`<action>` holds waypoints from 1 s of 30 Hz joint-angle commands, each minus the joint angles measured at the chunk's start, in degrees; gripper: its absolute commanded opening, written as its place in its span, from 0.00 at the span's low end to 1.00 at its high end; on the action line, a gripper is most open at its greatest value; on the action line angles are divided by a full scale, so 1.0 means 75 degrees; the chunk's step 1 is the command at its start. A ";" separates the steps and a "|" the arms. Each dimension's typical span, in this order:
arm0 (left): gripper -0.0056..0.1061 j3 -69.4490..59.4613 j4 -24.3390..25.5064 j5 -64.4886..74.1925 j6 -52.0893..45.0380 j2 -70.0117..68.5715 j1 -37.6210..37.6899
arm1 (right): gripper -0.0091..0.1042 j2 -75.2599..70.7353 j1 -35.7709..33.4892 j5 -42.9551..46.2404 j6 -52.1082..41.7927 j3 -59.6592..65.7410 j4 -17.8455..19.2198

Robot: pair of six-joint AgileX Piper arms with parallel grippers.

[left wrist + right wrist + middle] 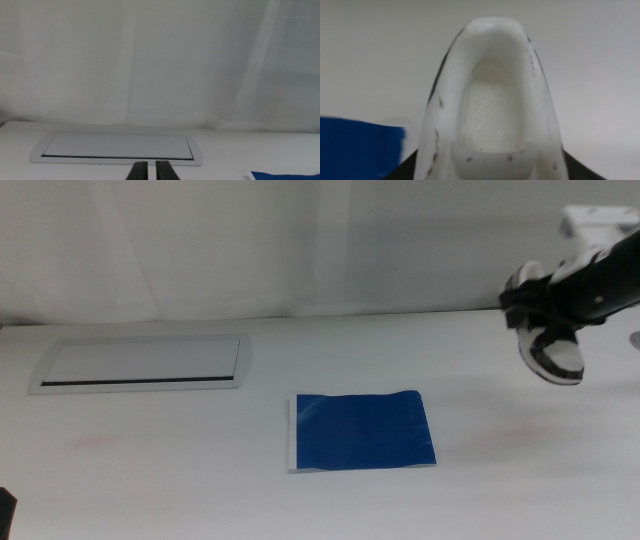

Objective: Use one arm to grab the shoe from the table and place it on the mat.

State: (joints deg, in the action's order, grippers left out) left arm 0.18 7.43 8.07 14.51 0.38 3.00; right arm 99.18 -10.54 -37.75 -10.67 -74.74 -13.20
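My right gripper point(541, 308) is shut on the shoe point(556, 356), a white sneaker with black overlays, and holds it in the air above the table's far right side. The shoe hangs toe down, well to the right of the dark-blue mat point(362, 430). In the right wrist view the shoe's white heel opening point(492, 110) fills the picture, with a corner of the mat point(360, 145) at the lower left. The mat lies flat and bare at the table's middle, its white strip on the left edge. My left gripper point(151, 173) waits at the bottom left point(5, 515), jaws close together and empty.
The grey metal panel point(145, 362) is inset in the white table point(200, 480) at the back left; it also shows in the left wrist view point(117, 146). A white curtain hangs behind the table.
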 commanded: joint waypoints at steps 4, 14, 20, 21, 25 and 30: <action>0.02 -0.0303 -0.0047 0.0004 0.0008 -0.0307 -0.0017 | 0.06 -0.0866 -0.0051 -0.0869 0.2692 -0.0010 0.0722; 0.02 -0.0303 -0.0047 0.0004 0.0008 -0.0307 -0.0017 | 0.06 -0.1278 -0.1162 -0.2274 0.6341 -0.0010 0.2635; 0.02 -0.0303 -0.0047 0.0004 0.0008 -0.0307 -0.0017 | 0.06 -0.1278 -0.1571 -0.2505 0.7479 -0.0010 0.3055; 0.02 -0.0303 -0.0047 0.0004 0.0008 -0.0307 -0.0017 | 0.06 -0.1278 -0.1587 -0.2572 0.7570 -0.0010 0.3057; 0.02 -0.0303 -0.0047 0.0004 0.0008 -0.0307 -0.0017 | 0.06 -0.1278 -0.1637 -0.3005 0.7800 -0.0010 0.3042; 0.02 -0.0303 -0.0047 0.0004 0.0008 -0.0307 -0.0017 | 0.06 -0.1278 -0.1655 -0.3099 0.7763 -0.0010 0.2856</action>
State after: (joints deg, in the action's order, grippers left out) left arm 0.18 7.43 8.07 14.51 0.38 3.00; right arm 90.13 -22.65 -60.31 47.27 -74.74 8.05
